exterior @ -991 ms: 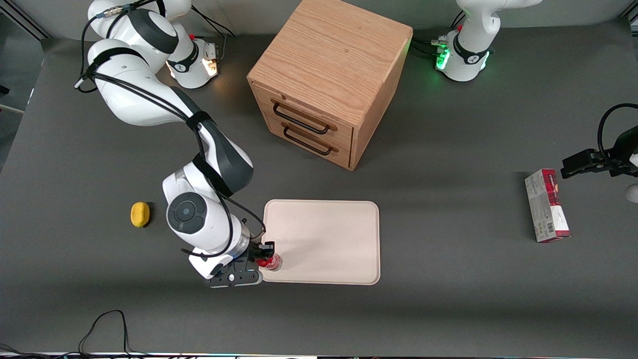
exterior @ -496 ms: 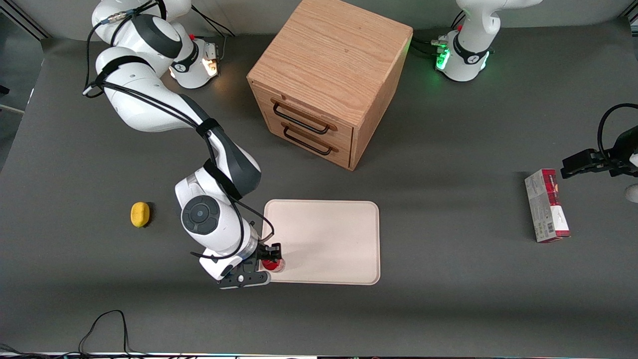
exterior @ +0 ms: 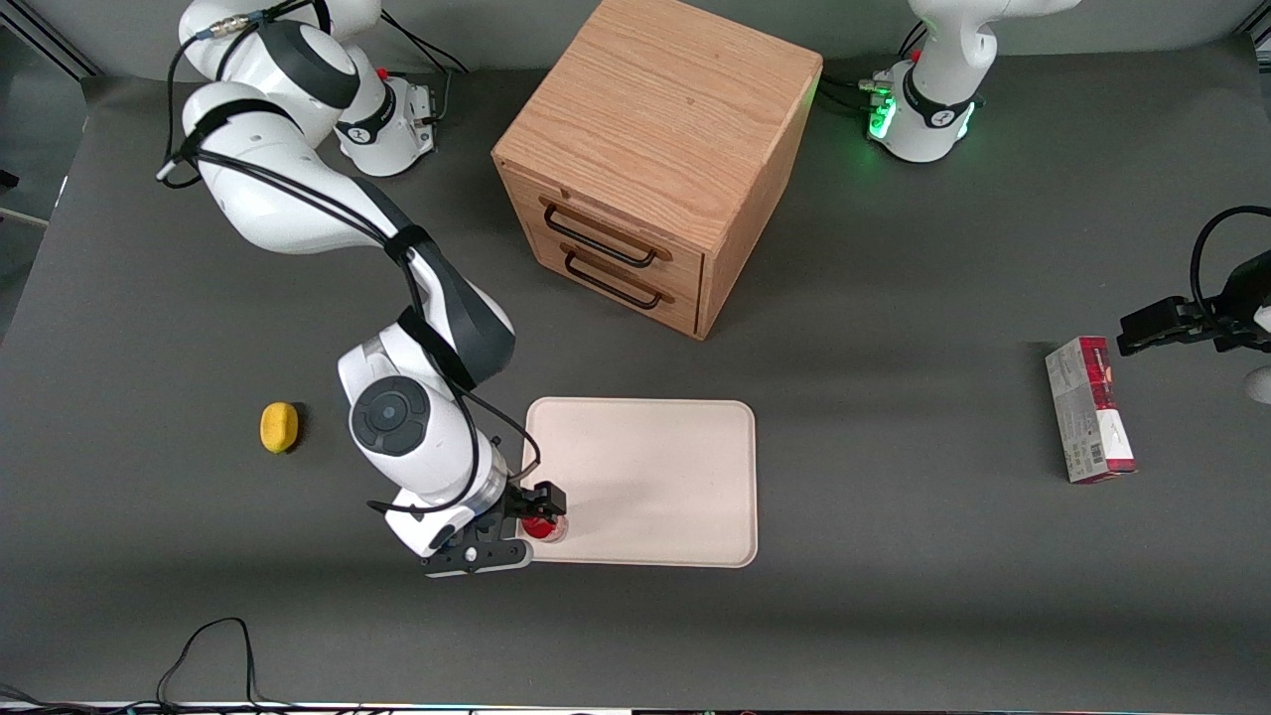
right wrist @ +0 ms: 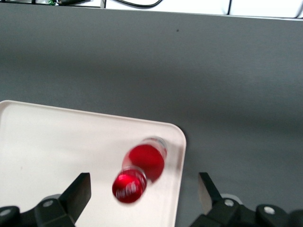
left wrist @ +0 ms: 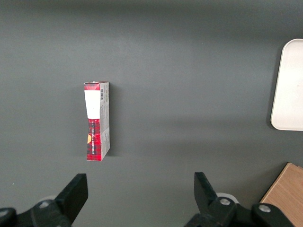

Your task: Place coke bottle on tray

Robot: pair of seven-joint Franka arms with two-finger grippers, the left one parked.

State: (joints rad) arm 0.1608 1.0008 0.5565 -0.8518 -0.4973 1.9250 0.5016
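Cream tray (exterior: 655,467) flat on dark table (exterior: 894,596), nearer the front camera than wooden drawer cabinet (exterior: 655,159). Over the tray's corner toward the working arm's end, gripper (right wrist: 142,189) hanging with fingers (right wrist: 78,191) spread wide, touching nothing, bottle loose between them. On that same tray corner, just inside the rim, coke bottle (right wrist: 142,168) standing upright: red cap, red label, clear base. Red-and-grey carton (exterior: 1089,409) well apart from the tray, toward the parked arm's end

One coke bottle (exterior: 543,526), one tray (exterior: 655,467), one carton (exterior: 1089,409).
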